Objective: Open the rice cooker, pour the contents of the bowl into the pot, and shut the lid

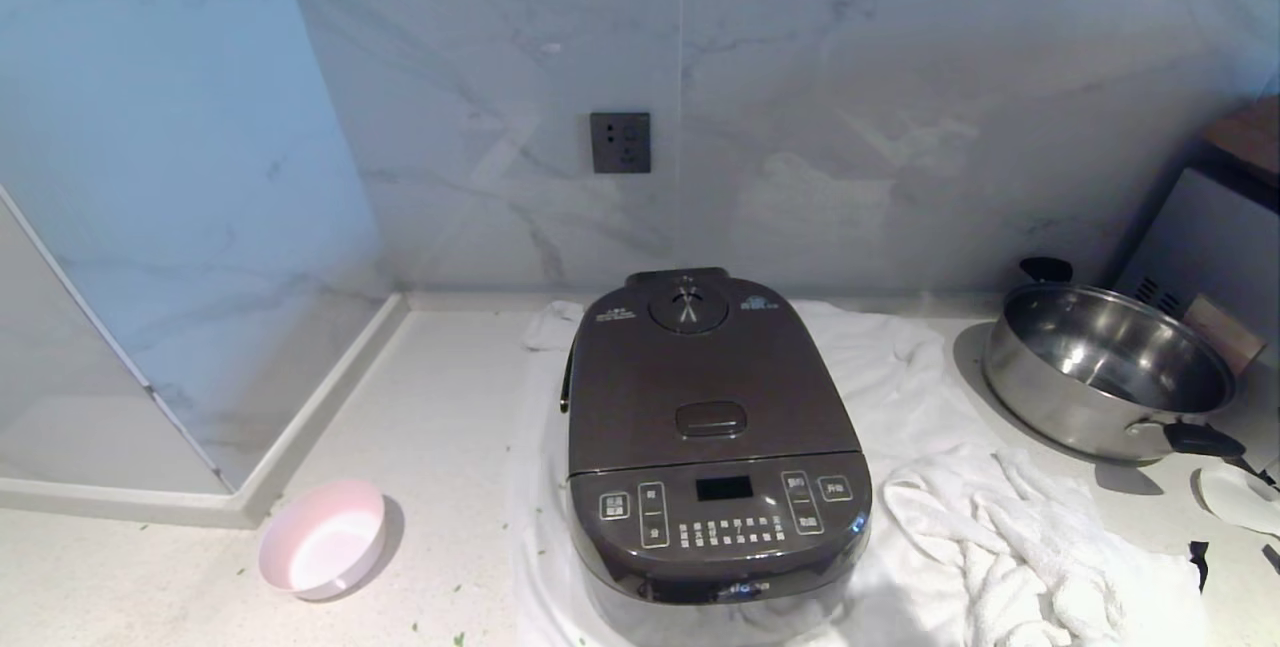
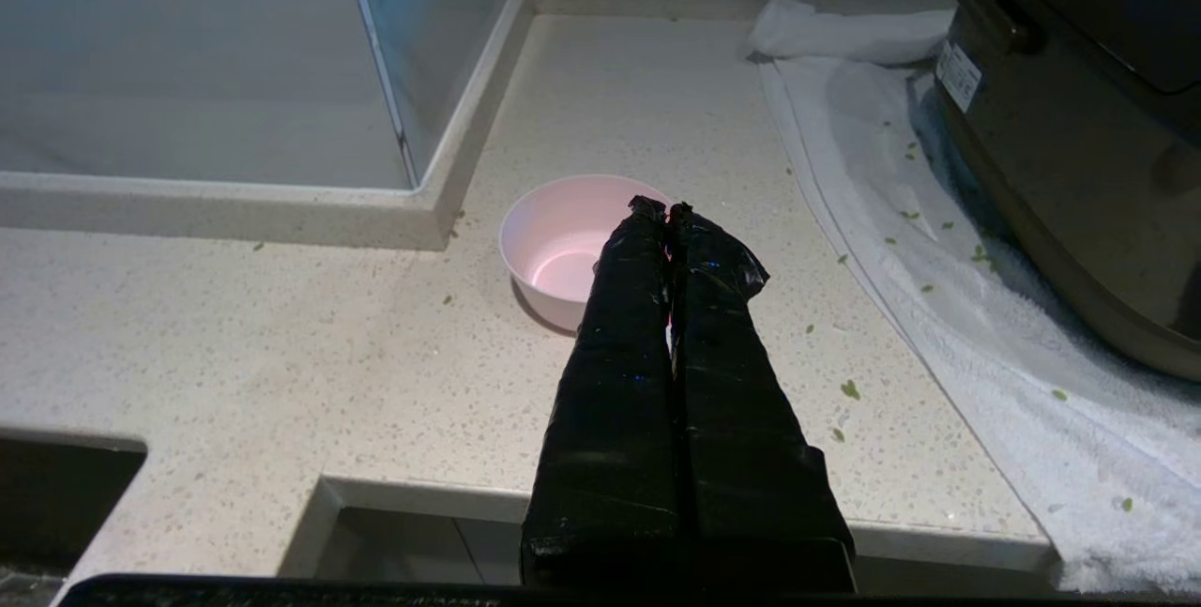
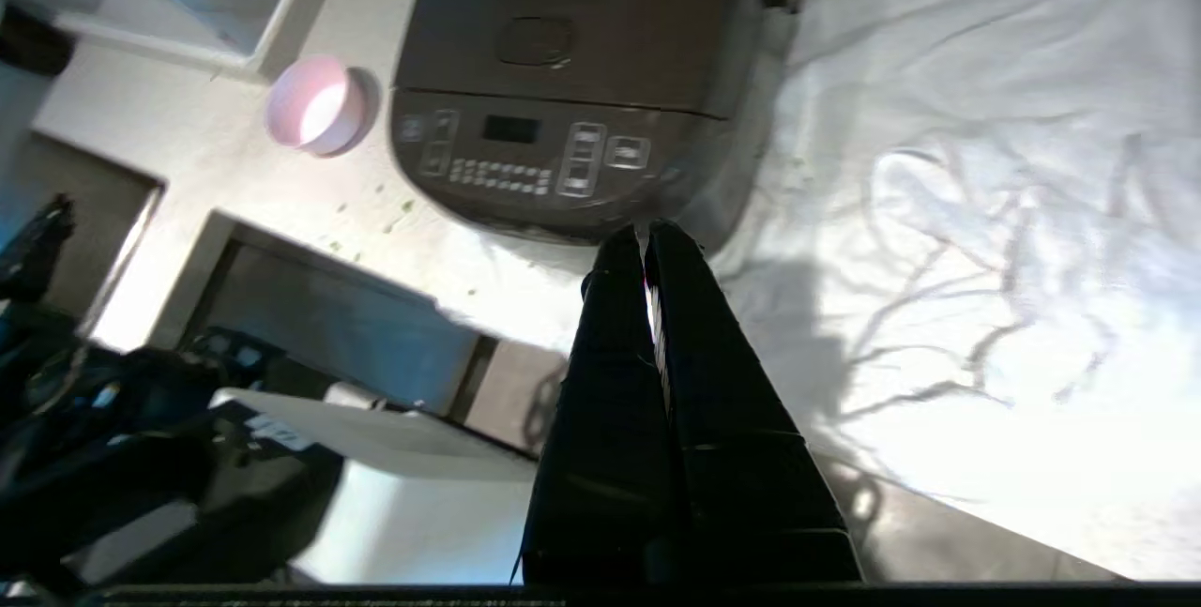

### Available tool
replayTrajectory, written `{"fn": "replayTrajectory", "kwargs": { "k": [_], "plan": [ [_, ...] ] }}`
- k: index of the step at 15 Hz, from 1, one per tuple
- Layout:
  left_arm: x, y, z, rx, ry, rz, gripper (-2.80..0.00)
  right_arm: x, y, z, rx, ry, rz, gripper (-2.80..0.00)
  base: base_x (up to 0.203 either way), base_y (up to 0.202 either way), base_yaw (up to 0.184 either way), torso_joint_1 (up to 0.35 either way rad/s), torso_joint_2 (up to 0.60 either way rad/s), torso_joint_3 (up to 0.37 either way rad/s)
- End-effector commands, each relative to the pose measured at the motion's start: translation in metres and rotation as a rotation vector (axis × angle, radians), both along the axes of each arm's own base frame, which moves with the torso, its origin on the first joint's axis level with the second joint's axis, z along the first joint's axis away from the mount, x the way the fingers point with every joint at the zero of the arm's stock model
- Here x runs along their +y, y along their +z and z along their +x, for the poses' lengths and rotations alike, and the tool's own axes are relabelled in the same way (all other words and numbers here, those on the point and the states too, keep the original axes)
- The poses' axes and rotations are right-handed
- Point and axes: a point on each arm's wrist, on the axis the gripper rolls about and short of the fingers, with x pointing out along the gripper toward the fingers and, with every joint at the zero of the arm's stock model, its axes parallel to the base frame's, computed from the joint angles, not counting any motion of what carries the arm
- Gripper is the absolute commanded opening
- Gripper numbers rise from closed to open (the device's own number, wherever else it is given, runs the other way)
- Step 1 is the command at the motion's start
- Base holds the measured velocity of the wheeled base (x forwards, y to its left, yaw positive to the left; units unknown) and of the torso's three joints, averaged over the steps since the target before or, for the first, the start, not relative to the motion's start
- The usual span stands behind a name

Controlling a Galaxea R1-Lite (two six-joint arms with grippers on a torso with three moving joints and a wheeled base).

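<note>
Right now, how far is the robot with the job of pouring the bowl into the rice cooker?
It looks finished. The pink bowl stands upright and empty on the counter, left of the rice cooker, and the lid is down. Green bits lie scattered on the counter and the white towel. Nothing is in hand: the left gripper and the right gripper are both shut and hold nothing. The pot inside is hidden, so I cannot confirm its contents.

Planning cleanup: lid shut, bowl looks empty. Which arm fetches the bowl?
Left, probably: the bowl sits left of the rice cooker, just beyond the shut left gripper; the right gripper is at the cooker's other side.
</note>
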Motion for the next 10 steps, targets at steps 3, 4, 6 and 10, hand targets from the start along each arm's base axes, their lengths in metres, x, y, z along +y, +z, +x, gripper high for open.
{"fn": "replayTrajectory", "kwargs": {
  "k": [3,4,6,10],
  "plan": [
    [0.000,0.000,0.000,0.001,0.000,0.000,-2.80,-0.039,-0.010,-0.047,-0.119,-0.135,0.023,-2.80,0.000,0.000,0.000,0.000,0.00,0.000],
    [0.000,0.000,0.000,0.001,0.000,0.000,-2.80,-0.041,-0.022,-0.049,-0.096,-0.151,-0.006,-2.80,0.000,0.000,0.000,0.000,0.00,0.000],
    [0.000,0.000,0.000,0.001,-0.001,0.000,-2.80,-0.045,-0.037,-0.057,-0.080,-0.202,-0.030,-2.80,0.000,0.000,0.000,0.000,0.00,0.000],
    [0.000,0.000,0.000,0.001,-0.001,0.000,-2.80,-0.049,-0.045,-0.070,-0.109,-0.296,-0.036,-2.80,0.000,0.000,0.000,0.000,0.00,0.000]
  ]
}}
